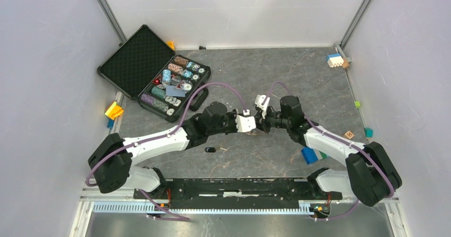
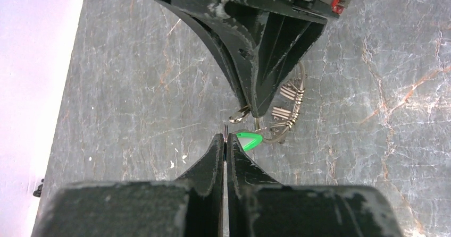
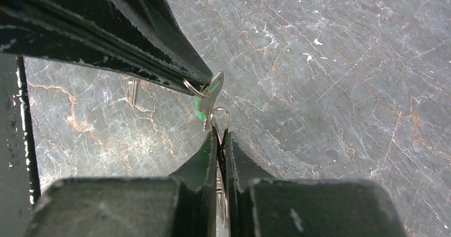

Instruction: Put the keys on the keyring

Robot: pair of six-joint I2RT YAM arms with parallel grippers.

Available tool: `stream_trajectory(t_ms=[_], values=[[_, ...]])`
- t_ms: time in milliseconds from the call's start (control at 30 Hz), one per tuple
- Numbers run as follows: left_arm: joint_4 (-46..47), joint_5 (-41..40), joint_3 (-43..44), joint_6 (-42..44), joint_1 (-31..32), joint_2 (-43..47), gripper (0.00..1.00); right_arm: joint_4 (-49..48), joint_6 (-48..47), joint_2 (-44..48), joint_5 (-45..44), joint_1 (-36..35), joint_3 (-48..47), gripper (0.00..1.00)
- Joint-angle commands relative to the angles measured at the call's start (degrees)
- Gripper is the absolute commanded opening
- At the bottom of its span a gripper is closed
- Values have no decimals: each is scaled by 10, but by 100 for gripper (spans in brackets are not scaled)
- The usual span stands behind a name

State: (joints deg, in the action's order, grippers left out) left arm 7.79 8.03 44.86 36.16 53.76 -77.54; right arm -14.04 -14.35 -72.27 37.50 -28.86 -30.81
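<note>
Your top view shows the black key [image 1: 210, 150] lying alone on the table [image 1: 276, 83], lower left of the meeting arms. Only the wrist views show the grips: the left tool [image 2: 225, 140] is pinched shut on the green key [image 2: 249, 140], and the right tool [image 3: 219, 136] is clamped on the keyring [image 2: 284, 111], mid-frame.

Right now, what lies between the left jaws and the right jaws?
The green-headed key and a loop of the keyring fill that short gap; both wrist views show it.
</note>
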Motion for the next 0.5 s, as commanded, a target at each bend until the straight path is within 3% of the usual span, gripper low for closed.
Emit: stream_trajectory(t_ms=[0,467], values=[[-47,-41,50,25,12,-10,2,-8,23,-3,14,1,-31,0],[-74,-123,69,32,66,-36,2,0,40,-19,36,2,-43,0]])
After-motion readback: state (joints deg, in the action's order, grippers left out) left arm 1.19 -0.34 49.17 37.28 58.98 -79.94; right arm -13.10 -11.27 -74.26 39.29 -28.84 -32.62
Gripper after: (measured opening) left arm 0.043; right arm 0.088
